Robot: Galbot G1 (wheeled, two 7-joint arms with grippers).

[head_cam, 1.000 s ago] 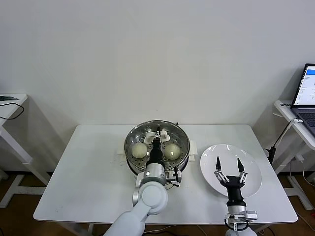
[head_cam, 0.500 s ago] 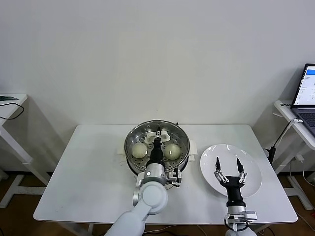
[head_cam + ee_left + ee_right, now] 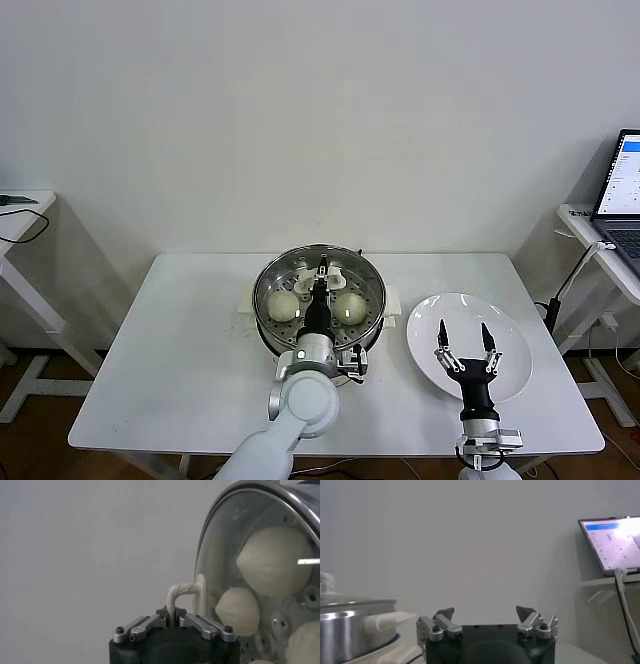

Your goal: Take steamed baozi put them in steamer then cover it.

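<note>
Left hand (image 3: pixel 172 617) nearly closed around cover (image 3: pixel 320 293) handle, on steamer (image 3: pixel 268 330)

Off-white buns (image 3: pixel 283 305) sit in the shiny silver steamer (image 3: pixel 372 281), which has a perforated tray. The clear glass lid (image 3: pixel 225 545) has a white handle (image 3: pixel 181 591). At 3 o'clock from the steamer, the plate (image 3: pixel 510 335) is white, like the table (image 3: pixel 180 340).

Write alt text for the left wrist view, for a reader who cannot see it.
The left gripper sits at the white handle of the clear glass cover, which lies on the steamer. Through the glass, off-white steamed baozi rest on the perforated tray. A plain pale wall fills the rest.
</note>
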